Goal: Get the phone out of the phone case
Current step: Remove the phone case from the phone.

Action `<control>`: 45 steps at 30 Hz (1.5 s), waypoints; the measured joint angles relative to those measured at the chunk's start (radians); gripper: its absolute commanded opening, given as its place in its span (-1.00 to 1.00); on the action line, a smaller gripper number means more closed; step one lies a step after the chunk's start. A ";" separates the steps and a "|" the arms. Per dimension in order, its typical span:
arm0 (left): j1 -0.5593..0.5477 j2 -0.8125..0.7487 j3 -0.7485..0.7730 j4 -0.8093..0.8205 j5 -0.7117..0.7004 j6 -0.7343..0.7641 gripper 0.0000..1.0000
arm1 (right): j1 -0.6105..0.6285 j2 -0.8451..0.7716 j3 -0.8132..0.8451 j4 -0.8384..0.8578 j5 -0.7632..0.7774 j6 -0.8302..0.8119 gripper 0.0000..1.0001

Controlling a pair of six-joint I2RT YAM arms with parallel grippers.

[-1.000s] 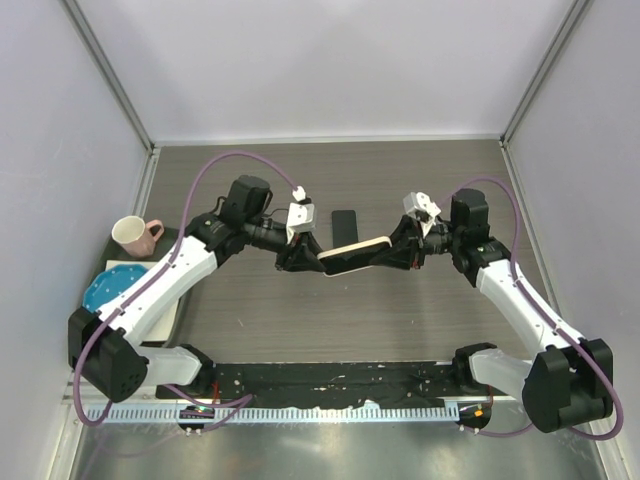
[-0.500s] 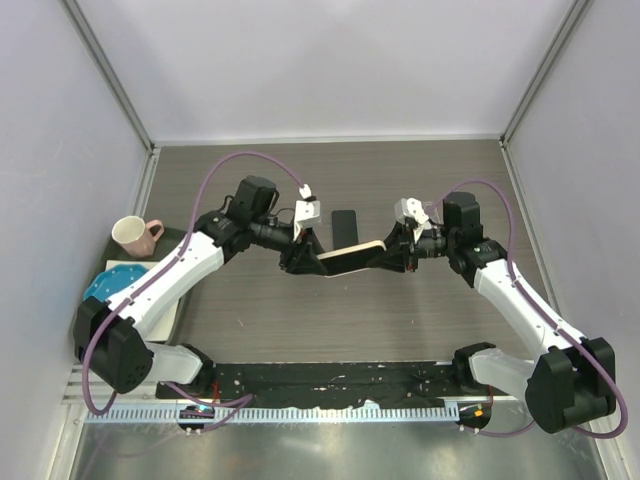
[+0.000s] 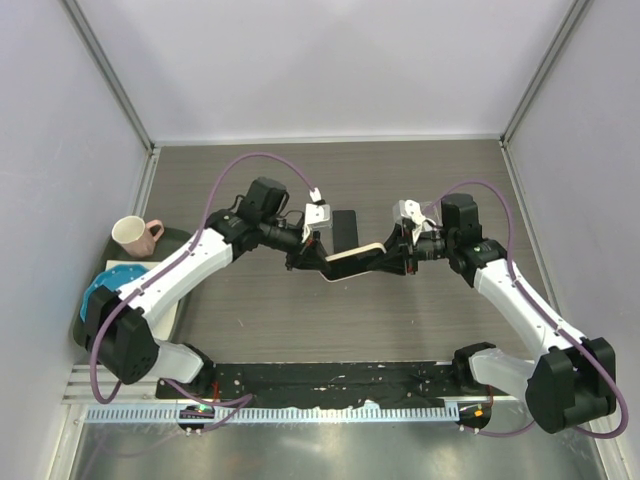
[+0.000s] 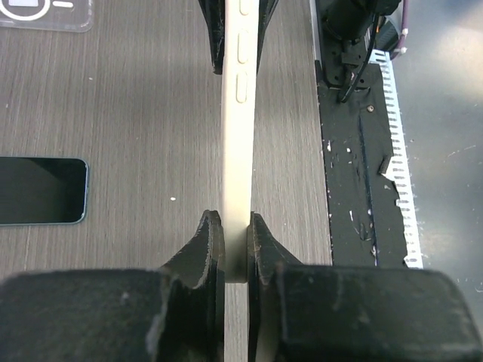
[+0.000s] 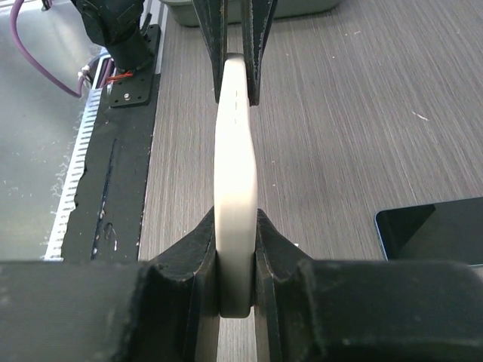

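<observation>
Both grippers hold a cream phone case [image 3: 352,257] in the air over the middle of the table, stretched between them. In the wrist views it stands edge-on, with side buttons [image 4: 241,56] showing. A dark face shows along its near side in the top view; I cannot tell whether the phone sits inside. My left gripper [image 3: 322,252] [image 4: 232,219] is shut on the case's left end, both pads against the cream edge [image 4: 236,113]. My right gripper [image 3: 385,255] [image 5: 235,215] is shut on the right end [image 5: 235,151].
A black phone-shaped slab [image 3: 344,224] [image 4: 41,190] [image 5: 434,230] lies flat on the table just behind the held case. A clear case [image 4: 45,13] lies further off. A cream mug [image 3: 133,234] and a blue plate [image 3: 105,285] sit at the left edge. A black strip [image 3: 340,380] runs along the near edge.
The left gripper moved down a little and shut on the case's left end. The case shifted slightly right and lies flatter. The right gripper kept its hold.
</observation>
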 measured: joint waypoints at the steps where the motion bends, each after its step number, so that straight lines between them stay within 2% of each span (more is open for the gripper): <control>1: -0.001 0.002 0.005 -0.006 -0.006 0.007 -1.00 | 0.000 0.000 0.003 -0.011 0.004 -0.008 -0.98; 4: -0.010 0.004 0.023 -0.032 -0.026 0.034 -1.00 | 0.012 0.000 0.048 -0.118 0.035 -0.101 -0.95; 7: -0.016 0.003 0.052 -0.073 -0.047 0.077 -1.00 | 0.037 0.000 0.109 -0.233 0.089 -0.209 -0.74; 9: -0.023 0.001 0.069 -0.102 -0.064 0.107 -1.00 | 0.055 0.000 0.133 -0.286 0.122 -0.265 -0.70; 12: -0.036 -0.005 0.079 -0.143 -0.089 0.139 -1.00 | 0.082 0.005 0.147 -0.340 0.161 -0.325 -0.74; 14: -0.046 -0.008 0.080 -0.165 -0.111 0.150 -1.00 | 0.099 0.015 0.150 -0.364 0.175 -0.354 -0.86; 15: -0.051 -0.008 0.080 -0.174 -0.122 0.153 -1.00 | 0.105 0.021 0.150 -0.372 0.180 -0.365 -0.98; 18: -0.060 -0.008 0.080 -0.195 -0.138 0.161 -1.00 | 0.119 0.036 0.150 -0.381 0.188 -0.372 -0.99; 22: -0.062 -0.008 0.079 -0.197 -0.142 0.166 -0.19 | 0.122 0.037 0.143 -0.344 0.187 -0.314 -0.99; 25: -0.064 -0.008 0.072 -0.191 -0.142 0.177 0.20 | 0.124 0.032 0.120 -0.290 0.187 -0.255 -0.98; 30: -0.070 -0.008 0.032 -0.170 -0.142 0.173 0.26 | 0.124 0.019 0.117 -0.240 0.168 -0.181 -0.99; 36: -0.070 -0.008 0.027 -0.157 -0.141 0.169 0.19 | 0.124 0.014 0.117 -0.174 0.135 -0.102 -0.98; 37: -0.070 -0.008 0.027 -0.155 -0.141 0.169 0.05 | 0.124 0.014 0.117 -0.170 0.132 -0.097 -0.98; 39: -0.070 -0.008 0.027 -0.151 -0.140 0.165 -0.08 | 0.124 0.014 0.117 -0.159 0.129 -0.086 -0.99; 40: -0.070 -0.006 0.027 -0.150 -0.137 0.166 -0.27 | 0.124 0.014 0.117 -0.154 0.129 -0.080 -0.98; 41: -0.070 -0.004 0.027 -0.149 -0.135 0.166 -0.35 | 0.124 0.014 0.117 -0.151 0.129 -0.076 -0.98; 45: -0.069 0.008 0.027 -0.146 -0.130 0.166 -0.52 | 0.124 0.013 0.117 -0.145 0.126 -0.071 -0.98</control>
